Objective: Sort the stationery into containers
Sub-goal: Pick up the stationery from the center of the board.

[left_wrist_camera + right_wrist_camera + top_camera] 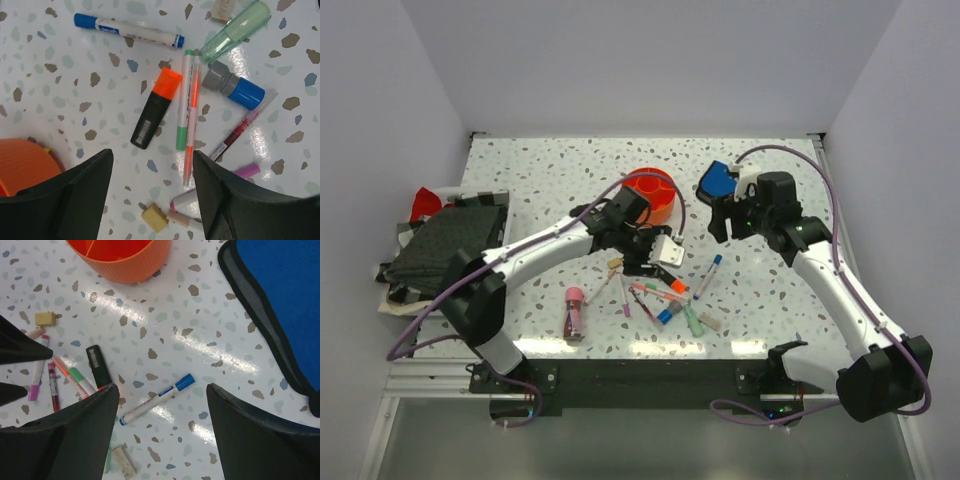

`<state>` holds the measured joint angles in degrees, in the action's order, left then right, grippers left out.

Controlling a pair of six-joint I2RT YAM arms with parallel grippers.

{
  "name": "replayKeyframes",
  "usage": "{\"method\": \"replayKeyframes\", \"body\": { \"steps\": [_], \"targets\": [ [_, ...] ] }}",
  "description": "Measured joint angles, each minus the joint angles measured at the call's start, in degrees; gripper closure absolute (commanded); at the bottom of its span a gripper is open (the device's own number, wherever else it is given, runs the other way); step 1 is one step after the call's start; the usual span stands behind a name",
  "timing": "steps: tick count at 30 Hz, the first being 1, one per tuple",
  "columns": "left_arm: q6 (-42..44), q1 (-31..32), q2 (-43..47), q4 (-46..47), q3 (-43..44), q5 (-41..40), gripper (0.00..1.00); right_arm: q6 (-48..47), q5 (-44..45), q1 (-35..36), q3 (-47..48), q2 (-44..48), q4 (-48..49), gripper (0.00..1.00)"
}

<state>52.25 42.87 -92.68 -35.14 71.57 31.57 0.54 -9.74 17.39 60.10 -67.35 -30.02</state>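
1. Here's the left gripper [152, 154], jaws spread wide with nothing in them. A beige eraser [154, 217] lies on the table back between the fingers.
2. Just ahead of that gap we see an orange highlighter [156, 107], and beside it a green pen [183, 100].
3. Further ahead lies a blue-capped marker [127, 31].
4. Over to the right gripper [162, 390], which is also open and empty. The same blue-capped marker lies across the mouth of its jaws.
5. Well beyond those jaws stands the orange caddy [125, 262]. We make out nothing in the part of its compartments that shows.
6. Our read is that the sorting has barely begun. Pens, markers, erasers and the pink-capped glue tube [574, 312] are all on the table, none yet in the caddy.
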Motion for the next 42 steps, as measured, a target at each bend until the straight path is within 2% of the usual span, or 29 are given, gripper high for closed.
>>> {"method": "replayKeyframes", "body": {
  "steps": [4, 8, 15, 26, 30, 33, 34, 37, 42],
  "targets": [
    [2.1, 5.4, -7.32, -0.66, 3.8, -2.91, 0.33, 0.11, 0.11, -4.09, -1.86, 2.99, -0.31, 0.25],
    [3.1, 7.58, -12.66, -0.9, 6.84, -4.57, 0.39, 0.76, 0.17, -8.24, -2.67, 5.18, -0.81, 0.25],
    [5.38, 7.82, -18.82, -1.27, 9.97, -7.04, 0.48, 1.84, 0.09, -11.52, -4.55, 6.34, -2.25, 0.24],
    [7.67, 7.82, -24.52, -2.45, 12.35, -8.17, 0.51, 2.05, -0.31, -12.85, -4.79, 4.42, -2.32, 0.24],
    [8.44, 7.82, -25.05, -2.54, 12.35, -8.22, 0.56, 2.05, -0.28, -13.03, -4.79, 4.07, -2.16, 0.24],
    [8.5, 7.82, -25.53, -2.95, 12.98, -7.91, 0.67, 2.05, -0.31, -13.03, -4.79, 3.61, -2.14, 0.24],
    [8.61, 7.82, -25.83, -3.21, 13.42, -7.76, 0.76, 2.05, -0.31, -13.03, -4.79, 3.48, -2.14, 0.24],
    [9.29, 7.82, -27.06, -4.48, 15.47, -7.28, 0.85, 1.92, -0.31, -13.03, -4.79, 3.08, -2.25, 0.24],
    [10.12, 6.34, -28.2, -8.24, 18.6, -5.11, 0.88, 1.75, -0.24, -13.29, -3.89, 1.75, -3.21, 0.25]
  ]
}}
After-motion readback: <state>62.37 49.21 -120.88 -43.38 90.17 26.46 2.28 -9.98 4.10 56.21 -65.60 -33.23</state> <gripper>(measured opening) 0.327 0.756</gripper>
